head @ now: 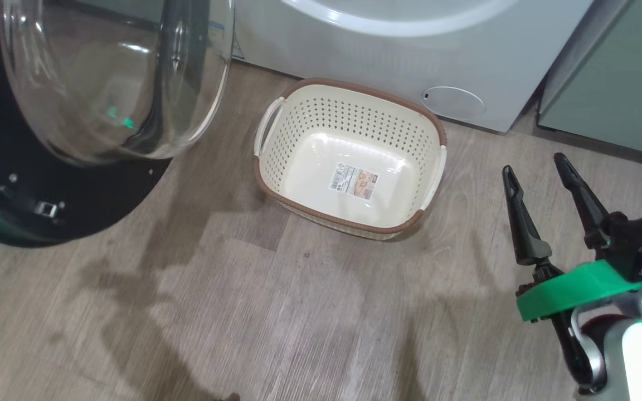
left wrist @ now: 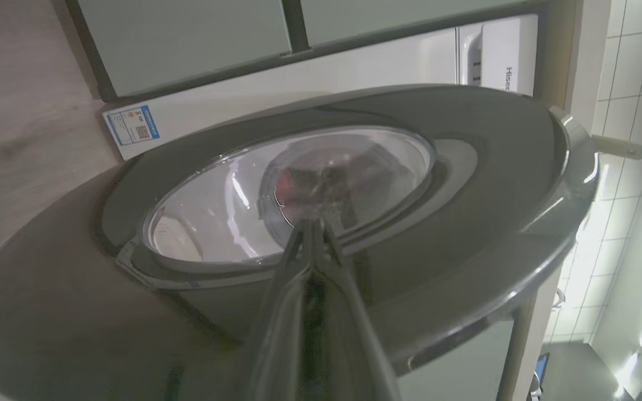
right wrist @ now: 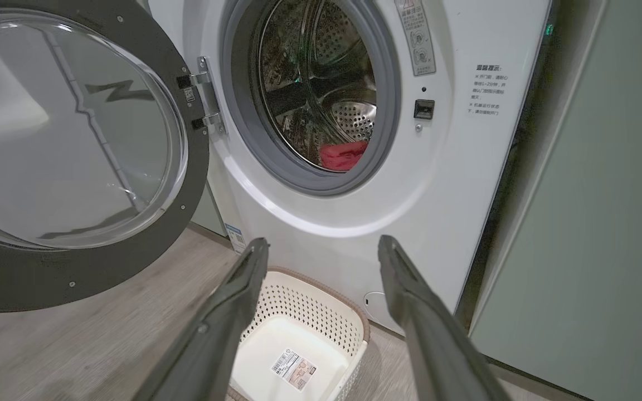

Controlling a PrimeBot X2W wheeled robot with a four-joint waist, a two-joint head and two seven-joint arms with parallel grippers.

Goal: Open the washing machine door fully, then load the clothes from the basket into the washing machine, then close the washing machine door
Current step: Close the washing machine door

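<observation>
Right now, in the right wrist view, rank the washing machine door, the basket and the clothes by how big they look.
1. the washing machine door, by far largest.
2. the basket, partly cut off at the bottom edge.
3. the clothes, a small red patch deep in the drum; distance makes their true size unsure.

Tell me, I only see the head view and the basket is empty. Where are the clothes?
Observer: The right wrist view shows red clothes lying low inside the drum of the washing machine.
Operator: Is anything hanging out?
Observer: No, nothing lies over the grey rubber ring.
Operator: And the other arm?
Observer: The left gripper is shut, its tips by the glass window of the door.
</observation>
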